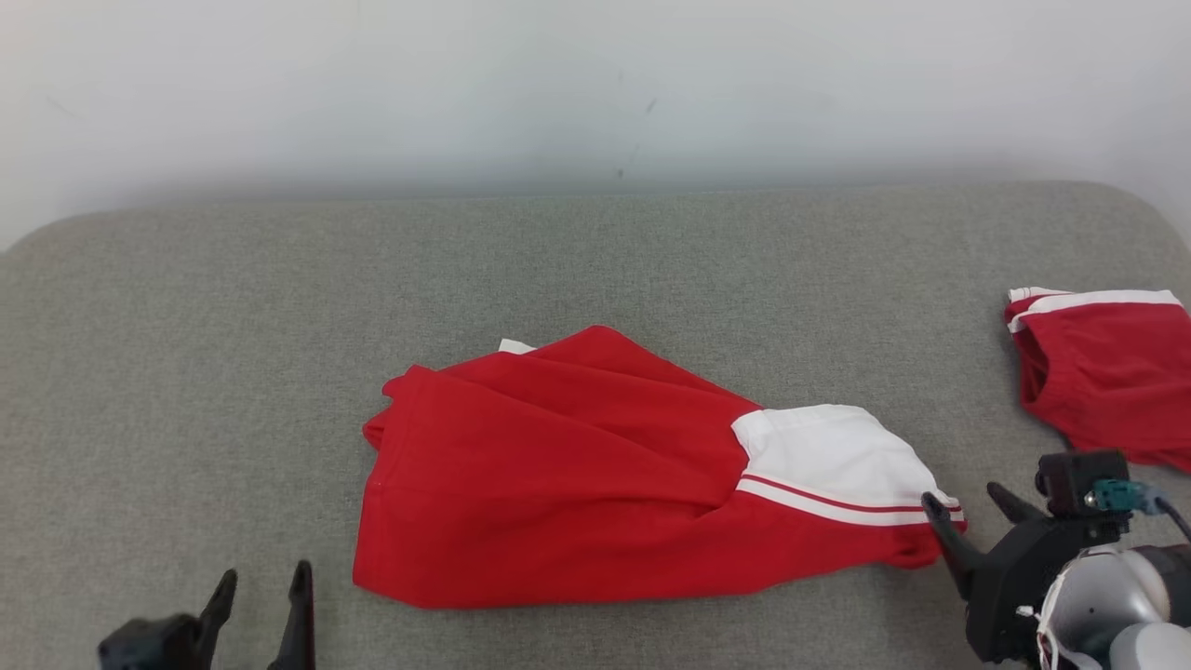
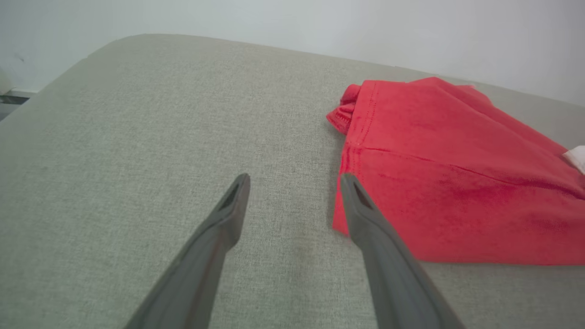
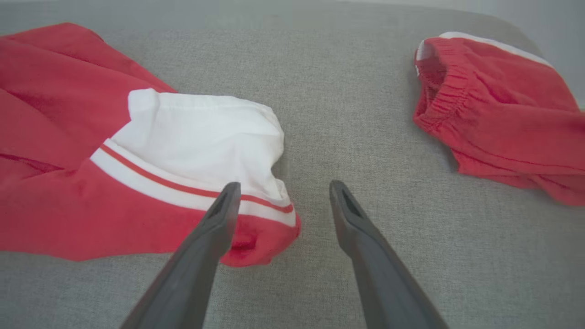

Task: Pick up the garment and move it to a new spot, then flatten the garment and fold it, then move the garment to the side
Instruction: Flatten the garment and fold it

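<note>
Partly cut off, a second red garment with white trim (image 1: pixel 1107 372) runs past the head view's right edge, and the left gripper (image 1: pixel 265 574) is clipped at the bottom, fingers spread and empty. The crumpled red cloth garment with a white striped panel (image 1: pixel 577 475) lies centrally on the grey woven surface (image 1: pixel 595 261). Its corner sits just right of the left gripper (not touching). The right gripper (image 1: pixel 963 500), also spread, has one finger over the striped end; contact is unclear.

I count two red-and-white cloth garments: the larger garment (image 1: pixel 558 475) just beside the right claw (image 1: pixel 958 498), the smaller garment (image 1: pixel 1107 372) beyond it.
</note>
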Robot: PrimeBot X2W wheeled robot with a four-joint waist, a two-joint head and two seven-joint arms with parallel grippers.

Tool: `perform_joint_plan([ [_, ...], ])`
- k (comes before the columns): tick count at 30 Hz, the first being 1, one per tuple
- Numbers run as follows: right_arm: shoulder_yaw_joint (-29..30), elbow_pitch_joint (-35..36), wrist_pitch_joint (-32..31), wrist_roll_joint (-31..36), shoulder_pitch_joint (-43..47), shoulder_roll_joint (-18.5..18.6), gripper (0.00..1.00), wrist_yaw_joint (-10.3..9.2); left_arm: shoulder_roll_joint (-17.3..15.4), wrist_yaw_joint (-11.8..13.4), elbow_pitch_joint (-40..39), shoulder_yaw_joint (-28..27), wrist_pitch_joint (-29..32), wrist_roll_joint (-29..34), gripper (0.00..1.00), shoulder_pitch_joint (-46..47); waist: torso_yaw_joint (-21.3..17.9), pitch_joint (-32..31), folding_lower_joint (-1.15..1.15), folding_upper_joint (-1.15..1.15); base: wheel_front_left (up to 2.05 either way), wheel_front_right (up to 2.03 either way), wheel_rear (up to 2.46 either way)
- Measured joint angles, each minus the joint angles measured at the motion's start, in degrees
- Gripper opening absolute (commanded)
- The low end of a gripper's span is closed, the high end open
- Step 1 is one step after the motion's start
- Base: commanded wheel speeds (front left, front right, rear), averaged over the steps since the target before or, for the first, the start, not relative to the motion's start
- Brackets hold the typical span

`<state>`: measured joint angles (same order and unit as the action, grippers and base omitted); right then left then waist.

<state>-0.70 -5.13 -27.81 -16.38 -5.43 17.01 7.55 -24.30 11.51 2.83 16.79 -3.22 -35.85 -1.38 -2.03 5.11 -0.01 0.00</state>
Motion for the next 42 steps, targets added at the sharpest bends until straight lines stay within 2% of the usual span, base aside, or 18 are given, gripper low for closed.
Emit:
perform_joint_plan([
  [4, 2.0, 3.28, -1.02, 1.12, 0.78, -0.87, 1.0, 0.0, -0.54, -1.66, 2.08, 1.15, 2.57, -0.12, 1.0, 3.24, 0.21, -0.15, 0.0, 0.0, 0.0, 0.0, 0.0],
  [13, 3.48, 8.23, -2.93, 2.42, -0.62, -1.32, 1.0, 0.0, -1.79, -8.65, 11.34, 6.32, 13.01, -0.66, 1.0, 15.89, -0.82, 1.28, 0.01, 0.0, 0.0, 0.0, 0.0],
  [20, 1.14, 8.04, -3.1, 2.6, -1.65, -1.87, 1.0, 0.0, -1.14, -11.03, 17.48, 8.11, 17.39, -1.4, 1.0, 22.93, -2.44, 3.41, 0.01, 0.0, 0.0, 0.0, 0.0],
  [22, 0.77, 7.86, -2.96, 2.59, -1.67, -1.9, 1.0, 0.0, -1.04, -11.36, 18.38, 8.23, 17.8, -1.67, 0.89, 23.31, -2.87, 3.67, 0.01, 0.0, 0.0, 0.0, 0.0],
  [26, 0.11, 7.39, -2.67, 2.42, -1.94, -1.86, 1.0, 0.0, -1.0, -11.58, 19.64, 8.38, 18.03, -2.09, 0.56, 24.04, -3.57, 4.03, 0.01, 0.0, 0.0, 0.0, 0.0],
  [28, 0.08, 7.35, -2.61, 2.43, -1.96, -1.96, 1.0, 0.0, -0.75, -12.03, 20.17, 8.54, 18.83, -2.61, 0.5, 24.05, -3.69, 4.13, 0.01, 0.0, 0.0, 0.0, 0.0],
  [29, 0.11, 7.28, -2.59, 2.42, -1.96, -1.97, 1.0, 0.0, -0.46, -12.12, 20.4, 8.55, 19.46, -3.15, 0.53, 24.09, -3.72, 4.19, 0.01, 0.0, 0.0, 0.0, 0.0],
  [31, 0.18, 7.16, -2.58, 2.38, -2.06, -1.96, 1.0, 0.0, 0.04, -12.65, 20.51, 8.53, 20.26, -4.04, 0.69, 24.2, -3.73, 4.38, 0.01, 0.0, 0.0, 0.0, 0.0],
  [32, 0.21, 7.14, -2.55, 2.37, -2.23, -1.96, 1.0, 0.0, 0.12, -13.08, 20.51, 8.45, 20.47, -4.6, 0.72, 24.34, -3.72, 4.48, 0.01, 0.0, 0.0, 0.0, 0.0],
  [34, 0.34, 7.27, -2.46, 2.37, -2.7, -1.97, 1.0, 0.0, 0.51, -13.79, 20.4, 7.99, 20.46, -6.01, 0.85, 25.1, -3.69, 4.85, 0.01, 0.01, 0.0, 0.0, 0.0],
  [38, 0.13, 7.36, -2.46, 2.37, -2.81, -2.05, 1.0, 0.0, -0.05, -14.32, 21.98, 8.47, 21.11, -5.72, 0.66, 26.54, -3.71, 5.53, 0.01, 0.0, 0.0, 0.0, 0.0],
  [40, -0.12, 7.36, -2.45, 2.35, -2.94, -2.18, 1.0, 0.0, 0.2, -14.66, 22.6, 8.98, 21.5, -5.73, 0.49, 26.86, -3.83, 5.79, 0.01, 0.0, 0.0, 0.0, 0.0],
  [42, -0.22, 7.35, -2.44, 2.34, -3.07, -2.19, 1.0, 0.0, 0.21, -15.03, 23.04, 9.44, 21.98, -5.5, 0.43, 27.67, -3.98, 5.97, 0.01, 0.0, 0.0, 0.0, 0.0],
])
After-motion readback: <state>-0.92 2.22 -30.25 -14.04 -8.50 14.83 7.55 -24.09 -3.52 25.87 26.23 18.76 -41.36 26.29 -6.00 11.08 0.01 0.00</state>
